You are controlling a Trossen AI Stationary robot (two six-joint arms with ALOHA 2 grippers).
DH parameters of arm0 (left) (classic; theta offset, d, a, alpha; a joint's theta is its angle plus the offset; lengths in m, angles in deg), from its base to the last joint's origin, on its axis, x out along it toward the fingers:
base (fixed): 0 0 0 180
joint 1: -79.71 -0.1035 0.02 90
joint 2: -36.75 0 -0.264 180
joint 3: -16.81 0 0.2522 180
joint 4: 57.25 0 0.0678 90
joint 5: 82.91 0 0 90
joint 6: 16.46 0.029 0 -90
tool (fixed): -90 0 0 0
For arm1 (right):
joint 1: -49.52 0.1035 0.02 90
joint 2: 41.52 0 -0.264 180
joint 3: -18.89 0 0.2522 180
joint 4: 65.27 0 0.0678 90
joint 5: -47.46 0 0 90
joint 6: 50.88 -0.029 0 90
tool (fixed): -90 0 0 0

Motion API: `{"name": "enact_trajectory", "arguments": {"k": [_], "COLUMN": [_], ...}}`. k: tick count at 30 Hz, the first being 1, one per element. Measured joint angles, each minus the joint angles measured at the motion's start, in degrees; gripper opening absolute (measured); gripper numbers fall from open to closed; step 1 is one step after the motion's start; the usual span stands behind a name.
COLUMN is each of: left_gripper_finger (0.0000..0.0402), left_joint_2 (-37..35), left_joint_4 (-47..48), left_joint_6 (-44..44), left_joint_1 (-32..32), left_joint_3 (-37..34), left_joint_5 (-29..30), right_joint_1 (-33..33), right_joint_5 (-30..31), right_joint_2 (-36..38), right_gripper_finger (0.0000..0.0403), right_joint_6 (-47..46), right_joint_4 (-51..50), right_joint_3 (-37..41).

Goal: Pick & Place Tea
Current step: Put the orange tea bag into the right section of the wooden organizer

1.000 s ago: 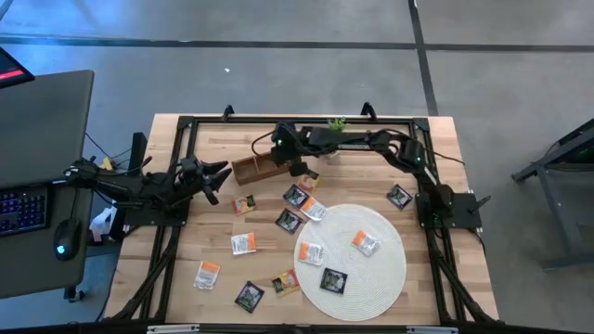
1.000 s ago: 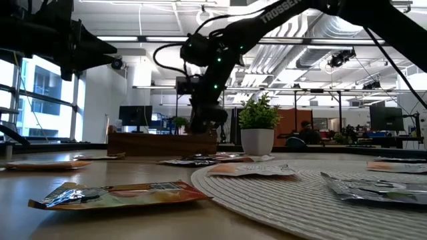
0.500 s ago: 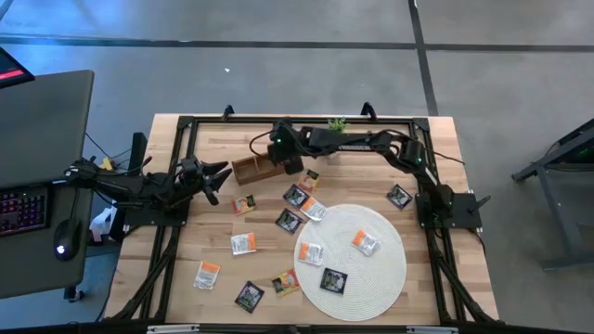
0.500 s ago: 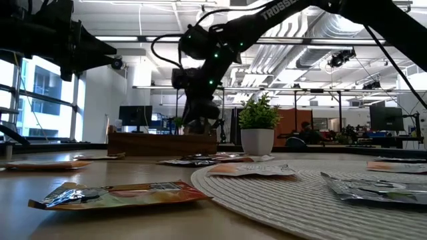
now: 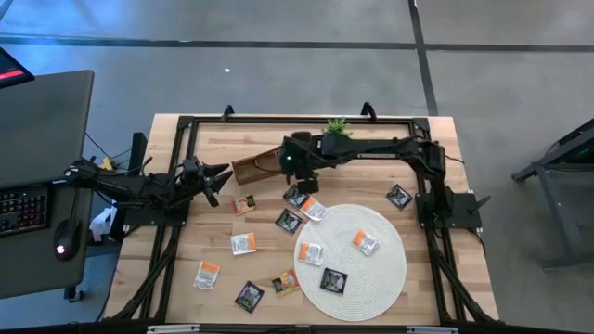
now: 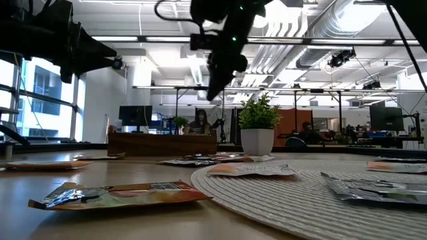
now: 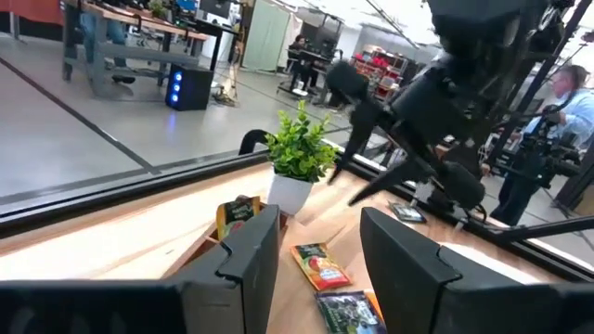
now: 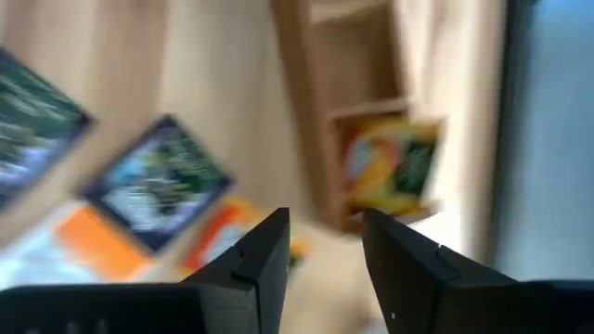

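Two arms are seen over the wooden table [image 5: 213,232], and neither is holding anything. The right gripper [image 5: 299,172] is raised above the near end of the wooden tray [image 5: 252,167], beside the potted plant [image 5: 337,125]; its fingers [image 8: 264,264] are spread apart with only air between them. One yellow-brown sachet [image 8: 385,172] is lying inside an end compartment of the tray — it is seen directly below the right wrist camera and again, standing tilted against the tray wall, from the left wrist.

The left gripper [image 5: 218,176] is parked at the left edge of the table, pointed toward the tray, its fingers [image 7: 251,255] likewise held apart and empty.

The remaining tea is scattered flat on the table. A cluster is found just below the right gripper: an orange sachet [image 5: 309,179], a black sachet [image 5: 296,196] and a white-and-orange one [image 5: 314,209], the last at the rim of the round woven mat [image 5: 380,269]. Three sachets are resting on the mat itself — two white-and-orange, one black. Another black sachet [image 5: 399,196] is lying apart near the right arm's base. Others are spread across the bare wood toward the front left corner, among them a red-and-yellow sachet [image 5: 207,274] seen nearest in the low view.
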State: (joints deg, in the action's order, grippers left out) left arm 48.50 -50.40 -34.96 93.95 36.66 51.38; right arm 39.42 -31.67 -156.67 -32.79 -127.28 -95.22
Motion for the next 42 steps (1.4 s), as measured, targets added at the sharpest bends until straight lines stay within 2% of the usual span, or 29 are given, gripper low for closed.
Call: {"name": "enact_trajectory", "arguments": {"k": [4,8,13,20,24,30,42], "left_gripper_finger": [0.0152,0.0152,0.0152,0.0152,0.0152,0.0152,0.0152], "left_joint_2": [0.00,0.00,0.00,0.00,0.00,0.00,0.02], "left_joint_4": [0.04,-0.02,-0.26,-0.74,-0.72,-0.70,-0.57], "left_joint_6": [-0.03,-0.04,-0.04,-0.30,-1.46,-1.42,-1.33], "left_joint_1": [0.01,0.00,0.00,0.00,0.00,0.00,0.00], "left_joint_3": [0.00,0.00,0.00,0.00,0.00,0.00,-0.02], "left_joint_5": [0.01,0.02,0.25,0.44,0.42,0.42,0.20], "right_joint_1": [-2.21,-3.53,-4.61,-5.49,-6.03,-5.02,-7.24], "right_joint_5": [-7.17,-7.70,-8.87,-3.31,-5.49,-1.28,-3.10], "right_joint_2": [2.25,2.75,2.77,2.53,2.45,2.45,-0.36], "right_gripper_finger": [0.0113,0.0104,0.0114,0.0164,0.0183,0.0180,0.0176], "right_joint_6": [-6.35,-7.75,-8.91,-11.67,-16.75,-18.04,-22.33], "right_joint_4": [3.56,11.06,17.33,20.19,20.91,20.01,21.38], "right_joint_3": [8.61,17.14,22.71,25.41,26.32,26.30,26.26]}}
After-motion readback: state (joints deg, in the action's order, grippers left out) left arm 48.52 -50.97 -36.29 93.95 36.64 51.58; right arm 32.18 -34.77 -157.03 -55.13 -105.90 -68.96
